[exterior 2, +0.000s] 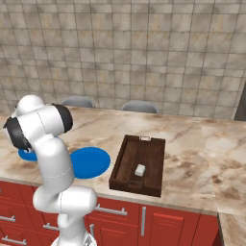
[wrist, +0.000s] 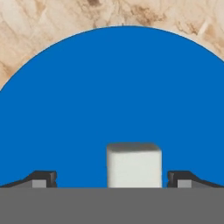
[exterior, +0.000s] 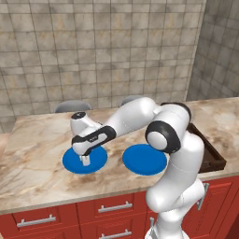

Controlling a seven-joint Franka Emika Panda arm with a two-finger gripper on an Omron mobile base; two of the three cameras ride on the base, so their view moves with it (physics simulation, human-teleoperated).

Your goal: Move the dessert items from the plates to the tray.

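Gripper (wrist: 111,178) open-jawed, straddling small cream cube (wrist: 134,165) on flat round blue plate (wrist: 112,96), ungrasped. Second cream cube (exterior 2: 140,170) already inside dark wooden tray (exterior 2: 120,170) beside plates.

This is a kitchen. A marble-patterned counter (exterior: 37,140) runs above red cabinet drawers (exterior: 44,219) with metal bar handles (exterior 2: 111,210). Behind the counter rises a wall of beige stone tiles (exterior 2: 144,53), and two grey chair backs (exterior 2: 139,107) show just beyond the counter's far edge.
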